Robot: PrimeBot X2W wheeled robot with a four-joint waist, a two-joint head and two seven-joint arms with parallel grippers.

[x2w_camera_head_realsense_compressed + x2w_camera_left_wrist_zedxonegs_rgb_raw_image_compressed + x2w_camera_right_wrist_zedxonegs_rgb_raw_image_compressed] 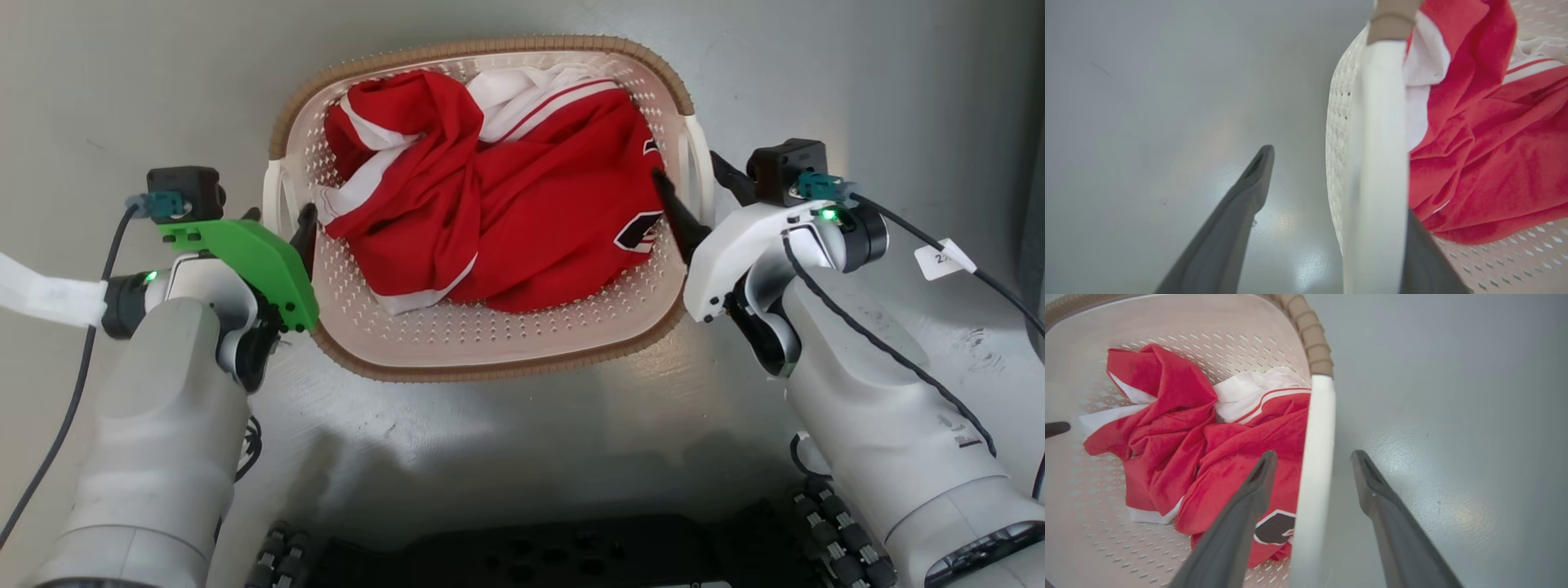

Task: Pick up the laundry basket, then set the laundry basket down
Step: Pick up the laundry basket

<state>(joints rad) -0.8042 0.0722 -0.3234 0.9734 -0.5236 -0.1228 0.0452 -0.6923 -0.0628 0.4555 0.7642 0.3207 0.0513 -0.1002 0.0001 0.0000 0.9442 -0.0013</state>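
Nearest: dark base (pixel 522 559) along the bottom edge of the head view, with rollers at its corners. Left forearm (pixel 163 425) and right forearm (pixel 890 425), both pale, rise on either side of it. Grey glossy floor (pixel 522 441) all round, with patches of glare.

Left gripper (pixel 279 219), green shell behind it, is at the left side of the basket (pixel 490 335). Jaws apart, straddling the left handle (pixel 1380 163). Outer finger (pixel 1241 204) is over bare floor, well off the handle. Inner finger (pixel 1425 261) is inside the basket, close behind the handle; cannot tell if it touches. Nothing clamped.

Right gripper (pixel 1313 454), white shell behind it, is at the basket's right side. Jaws apart, straddling the right handle (pixel 1312 457). Inner finger (pixel 1237 522) is above the clothing (pixel 522 220), outer finger (pixel 1392 522) over the floor. A gap shows on each side of the handle; no grasp.

The basket is centred ahead, between the two grippers, and upright. Oval, cream, with perforated wall and bottom and a brown woven-look rim (pixel 490 374). Resting on the floor.

The clothing lies crumpled inside, red with white bands, heaped toward the far half. A dark patch edged in white shows near the right handle. The near strip of the basket's bottom is bare.

Farthest: the far arc of the rim, then more floor.
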